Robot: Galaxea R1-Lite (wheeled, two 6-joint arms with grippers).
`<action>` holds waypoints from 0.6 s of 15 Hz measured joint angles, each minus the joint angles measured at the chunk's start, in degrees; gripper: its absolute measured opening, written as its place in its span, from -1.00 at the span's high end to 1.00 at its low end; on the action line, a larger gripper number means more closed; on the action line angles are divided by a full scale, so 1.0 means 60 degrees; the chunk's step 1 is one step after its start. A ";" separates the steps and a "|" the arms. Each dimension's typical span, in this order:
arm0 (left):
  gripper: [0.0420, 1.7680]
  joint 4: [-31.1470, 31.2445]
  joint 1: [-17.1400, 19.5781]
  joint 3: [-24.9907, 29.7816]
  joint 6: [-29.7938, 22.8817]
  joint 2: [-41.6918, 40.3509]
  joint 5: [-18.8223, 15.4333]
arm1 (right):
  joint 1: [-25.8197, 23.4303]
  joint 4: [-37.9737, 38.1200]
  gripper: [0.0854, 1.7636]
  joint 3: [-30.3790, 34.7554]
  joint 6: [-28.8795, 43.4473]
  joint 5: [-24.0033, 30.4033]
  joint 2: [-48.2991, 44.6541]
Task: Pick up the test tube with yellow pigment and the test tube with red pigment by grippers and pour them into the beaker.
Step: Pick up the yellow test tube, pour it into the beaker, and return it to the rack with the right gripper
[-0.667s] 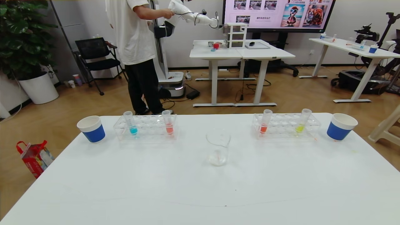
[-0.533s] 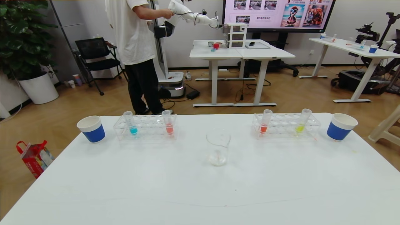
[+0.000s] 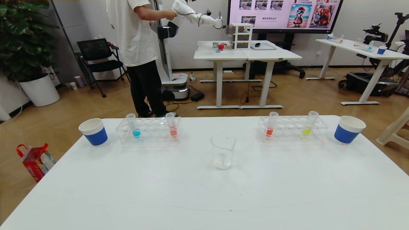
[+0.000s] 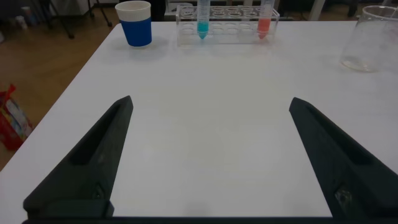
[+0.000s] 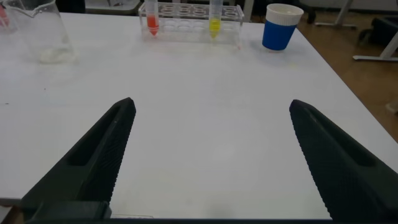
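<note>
The yellow pigment test tube [image 3: 308,125] stands in the right clear rack [image 3: 292,129], and also shows in the right wrist view [image 5: 215,20]. The salmon-red pigment test tube [image 3: 172,126] stands in the left clear rack [image 3: 148,130], and also shows in the left wrist view [image 4: 264,20]. The clear beaker [image 3: 223,150] stands upright mid-table between the racks. My left gripper [image 4: 211,101] and right gripper [image 5: 212,102] are open and empty over the near part of the table, well short of the racks. Neither gripper shows in the head view.
A blue-liquid tube [image 3: 134,126] shares the left rack and an orange-red tube [image 3: 271,125] shares the right rack. Blue-and-white paper cups stand at the far left [image 3: 93,131] and far right [image 3: 349,129]. A person [image 3: 140,48] stands beyond the table's far edge.
Nothing on the table has moved. The person behind the table has shifted slightly.
</note>
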 joint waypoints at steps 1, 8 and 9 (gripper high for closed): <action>-0.98 0.0000 0.0000 0.0000 0.0000 0.0000 0.0004 | 0.0000 -0.0012 -0.95 0.0000 0.0018 -0.0006 -0.0004; -0.98 0.0000 0.0004 0.0000 -0.0004 0.0000 0.0004 | 0.0081 -0.0382 -0.95 -0.1670 0.0012 0.0150 0.1105; -0.98 0.0000 0.0000 0.0000 0.0000 0.0000 0.0000 | 0.0187 -0.0754 -0.95 -0.1979 0.0018 0.0161 0.1709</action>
